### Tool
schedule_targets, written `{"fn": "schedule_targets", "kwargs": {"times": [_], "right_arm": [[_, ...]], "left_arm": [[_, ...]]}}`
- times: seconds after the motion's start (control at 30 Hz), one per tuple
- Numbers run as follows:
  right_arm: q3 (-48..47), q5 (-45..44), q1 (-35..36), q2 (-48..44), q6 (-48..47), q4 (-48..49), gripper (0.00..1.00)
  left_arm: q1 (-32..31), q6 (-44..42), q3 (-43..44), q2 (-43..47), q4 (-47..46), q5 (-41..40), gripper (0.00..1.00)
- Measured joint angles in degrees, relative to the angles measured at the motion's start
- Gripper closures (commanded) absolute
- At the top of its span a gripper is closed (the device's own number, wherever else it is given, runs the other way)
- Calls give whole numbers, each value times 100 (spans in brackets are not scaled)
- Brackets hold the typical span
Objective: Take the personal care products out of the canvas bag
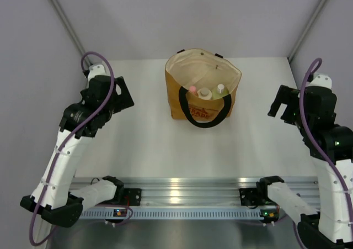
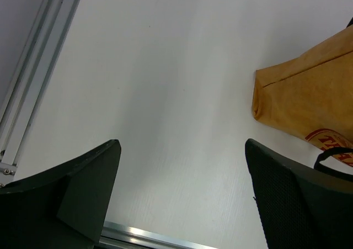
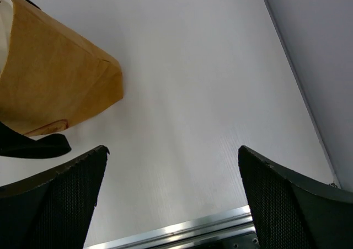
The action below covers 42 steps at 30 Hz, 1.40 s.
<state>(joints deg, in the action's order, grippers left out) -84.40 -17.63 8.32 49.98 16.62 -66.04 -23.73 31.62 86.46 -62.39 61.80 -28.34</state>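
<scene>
White worktop [image 1: 143, 133] with an open tan canvas bag [image 1: 177, 104] standing far centre. Left gripper [image 2: 182, 149] and right gripper [image 3: 172, 152] flank it, both spread wide, empty. Inside, seemingly upright: pink-capped bottle [image 1: 193, 89], cream-lidded bottle [image 1: 204, 93], white-capped bottle [image 1: 220, 88].

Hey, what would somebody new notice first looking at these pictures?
The mustard-tan canvas bag stands open at the middle of the white table, the one strong colour in view. Three bottle tops peek from its mouth: pink, cream and white. The left gripper and right gripper flank it, one on each side, both open and holding nothing.
</scene>
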Motion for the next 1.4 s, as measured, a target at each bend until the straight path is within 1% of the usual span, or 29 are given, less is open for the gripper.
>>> {"fn": "schedule_targets", "kwargs": {"times": [0.13,0.23,0.33,0.43,0.67,0.73,0.83,0.93,0.97,1.07,1.1,1.2,1.33,1.37,1.4], "right_arm": [[2,-92,0,-52,66,2,1],[37,-179,0,-118,155,13,1],[105,-210,0,-197,315,4,1],[118,-195,0,-181,468,2,1],[216,79,0,-107,614,-2,1],[271,184,0,-122,614,0,1],[352,339,0,-142,612,4,1],[487,503,-2,-201,614,2,1],[533,544,-2,-223,614,0,1],[656,669,-2,-297,614,-4,1],[680,702,-4,-317,614,0,0],[708,796,-4,-382,616,-4,0],[699,1005,-7,-422,654,-2,1],[678,1093,-7,-402,656,-9,1],[640,1185,-9,-372,658,0,0]], "left_arm": [[0,31,98,-22,20,101,1],[0,173,400,-136,28,258,1],[0,498,702,-304,31,520,1],[0,918,1047,-608,17,970,1],[-35,1781,1849,-1985,-354,2544,1],[-125,1847,2258,-2535,-439,2802,1],[-363,1943,2684,-3139,-612,2876,2],[-636,1963,2789,-3392,-636,2721,12],[-715,1958,2809,-3451,-640,2651,20],[-960,1965,2909,-3585,-584,2389,33],[-1040,1952,2951,-3620,-544,2297,45],[-1266,1954,2979,-3650,-426,1976,62],[-1438,1947,2728,-3523,-372,1670,63],[-1445,1945,2592,-3462,-332,1622,64],[-1443,1947,2474,-3416,-310,1574,67]]}}
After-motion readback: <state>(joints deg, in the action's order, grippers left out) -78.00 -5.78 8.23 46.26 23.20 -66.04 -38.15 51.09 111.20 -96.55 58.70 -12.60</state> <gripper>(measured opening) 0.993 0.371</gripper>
